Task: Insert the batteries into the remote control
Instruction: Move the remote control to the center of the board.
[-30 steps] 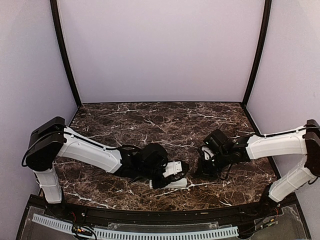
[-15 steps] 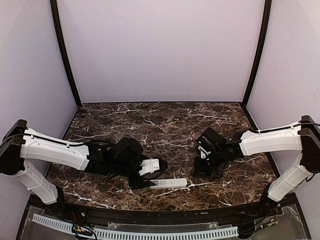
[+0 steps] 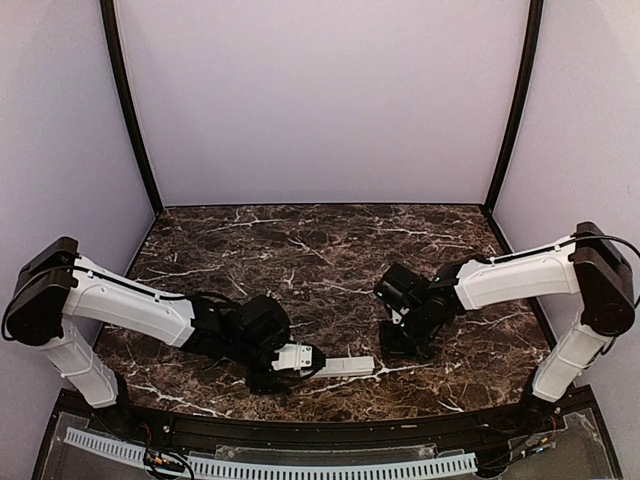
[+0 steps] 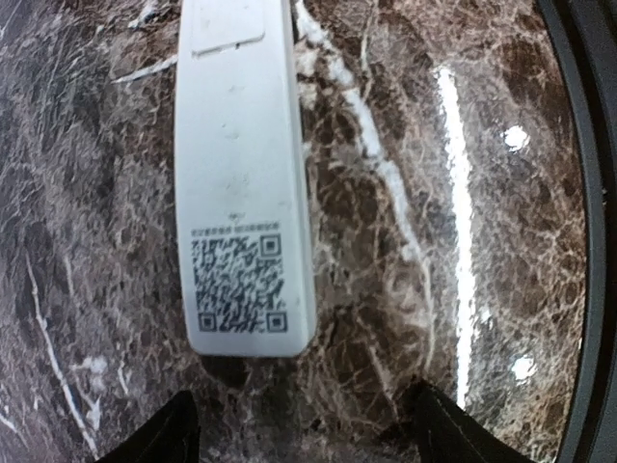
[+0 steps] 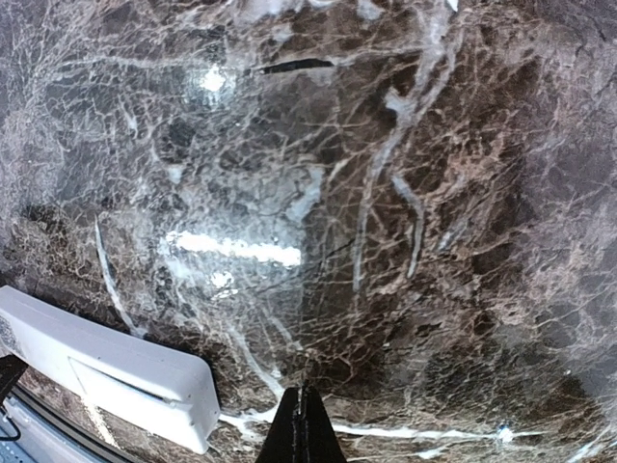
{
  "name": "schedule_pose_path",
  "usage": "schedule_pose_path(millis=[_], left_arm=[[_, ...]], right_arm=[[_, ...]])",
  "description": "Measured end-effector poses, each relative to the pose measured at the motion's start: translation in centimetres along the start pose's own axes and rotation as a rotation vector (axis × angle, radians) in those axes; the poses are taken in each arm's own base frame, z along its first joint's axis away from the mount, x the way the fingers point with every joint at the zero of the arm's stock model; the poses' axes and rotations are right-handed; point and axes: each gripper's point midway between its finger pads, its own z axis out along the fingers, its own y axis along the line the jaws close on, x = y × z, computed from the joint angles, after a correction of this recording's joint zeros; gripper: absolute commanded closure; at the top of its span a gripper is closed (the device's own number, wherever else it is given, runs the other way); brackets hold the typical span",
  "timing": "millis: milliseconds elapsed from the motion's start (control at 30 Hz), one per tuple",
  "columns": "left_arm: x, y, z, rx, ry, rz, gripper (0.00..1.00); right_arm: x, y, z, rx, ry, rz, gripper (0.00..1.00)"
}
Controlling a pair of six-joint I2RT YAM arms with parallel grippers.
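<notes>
The remote control point(image 3: 345, 366) is a slim white bar lying flat on the marble table near its front edge. Its back faces up, showing a QR label point(image 4: 236, 285) and a closed cover panel point(image 4: 227, 27). My left gripper point(image 3: 312, 362) is open at the remote's left end; its dark fingertips point(image 4: 164, 439) stand on either side, just short of the end, touching nothing. My right gripper point(image 3: 395, 345) is shut and empty, its tip point(image 5: 301, 429) low over the marble, a little to the right of the remote point(image 5: 106, 371). The batteries are out of view.
The table's black front rim point(image 4: 583, 193) runs close along the remote's near side. Lilac walls point(image 3: 320, 100) enclose the table at the back and both sides. Dark marble point(image 3: 320, 250) stretches behind both arms.
My left gripper has opened, drawn back to the left and settled at the remote's left end. The right arm has edged slightly left, still shut.
</notes>
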Motion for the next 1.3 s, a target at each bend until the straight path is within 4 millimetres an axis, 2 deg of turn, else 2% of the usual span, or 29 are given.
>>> schedule_pose_path(millis=[233, 400, 567, 1000, 1167, 1300], left_arm=[[-1.6, 0.9, 1.3, 0.01, -0.001, -0.006, 0.33], [-2.0, 0.8, 1.6, 0.029, 0.0, -0.006, 0.5], [-2.0, 0.4, 1.6, 0.052, 0.003, -0.012, 0.61], [-2.4, 0.4, 1.9, 0.036, -0.001, -0.064, 0.62], [-4.0, 1.3, 2.8, -0.005, -0.041, -0.059, 0.6], [-5.2, 2.1, 3.3, -0.028, -0.068, -0.055, 0.51]], right_arm=[[-0.2, -0.2, 0.2, 0.034, -0.002, -0.004, 1.0], [-0.1, -0.3, 0.2, 0.042, 0.0, -0.006, 1.0], [-0.1, -0.4, 0.2, 0.046, 0.002, -0.01, 1.0], [0.0, -0.8, -0.4, 0.061, -0.005, -0.017, 1.0], [0.2, -1.1, -0.4, 0.073, 0.001, -0.028, 1.0], [0.1, -1.6, -0.4, 0.097, -0.005, -0.044, 1.0]])
